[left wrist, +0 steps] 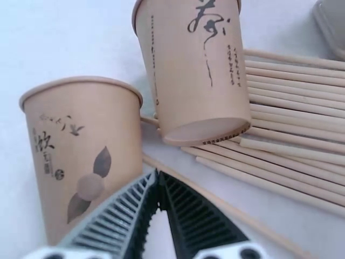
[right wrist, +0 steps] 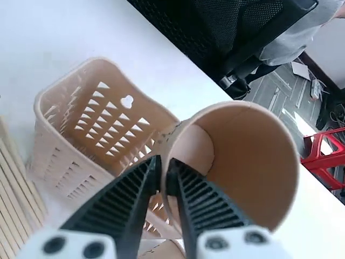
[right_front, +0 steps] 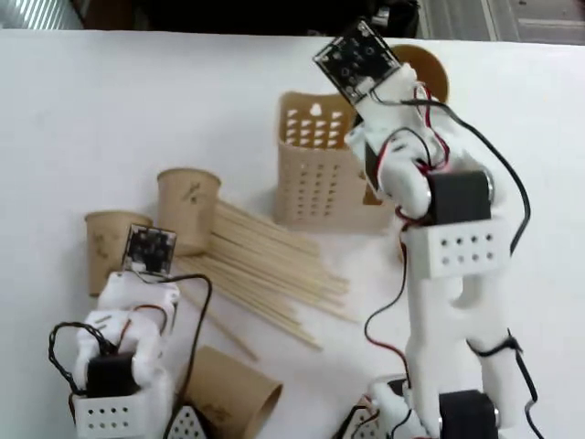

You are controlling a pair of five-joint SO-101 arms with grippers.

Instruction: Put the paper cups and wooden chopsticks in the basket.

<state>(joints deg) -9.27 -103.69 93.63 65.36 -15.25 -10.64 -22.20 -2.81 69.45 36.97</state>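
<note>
Right wrist view shows the right gripper (right wrist: 163,168) with its black jaws pinched on the wall of a held paper cup (right wrist: 248,162), one jaw inside the rim and one outside, the cup's open mouth turned toward the camera. The cup hangs just beside the tan perforated basket (right wrist: 70,156), not inside it. In the high view the same cup (right_front: 428,71) sits past the far right corner of the basket (right_front: 315,187), which stands upright near the middle of the white table (right_front: 110,101).

The left gripper (left wrist: 158,181) has its ribbed jaws pressed together with nothing between them. Its tips lie low over the table, just beside a leaf-printed paper cup (left wrist: 81,156) and short of a script-printed paper cup (left wrist: 199,70) whose recessed base faces the camera. From above, these two cups (right_front: 102,242) (right_front: 187,206) stand next to each other at the left, directly ahead of the left arm (right_front: 137,315).

The wooden chopsticks (right_front: 265,265) lie loose on the table in a fanned pile between those cups and the basket, well outside it; the script-printed cup sits right against the pile's edge (left wrist: 291,108). A tipped paper cup (right_front: 233,398) lies on its side near the base of the left arm
</note>
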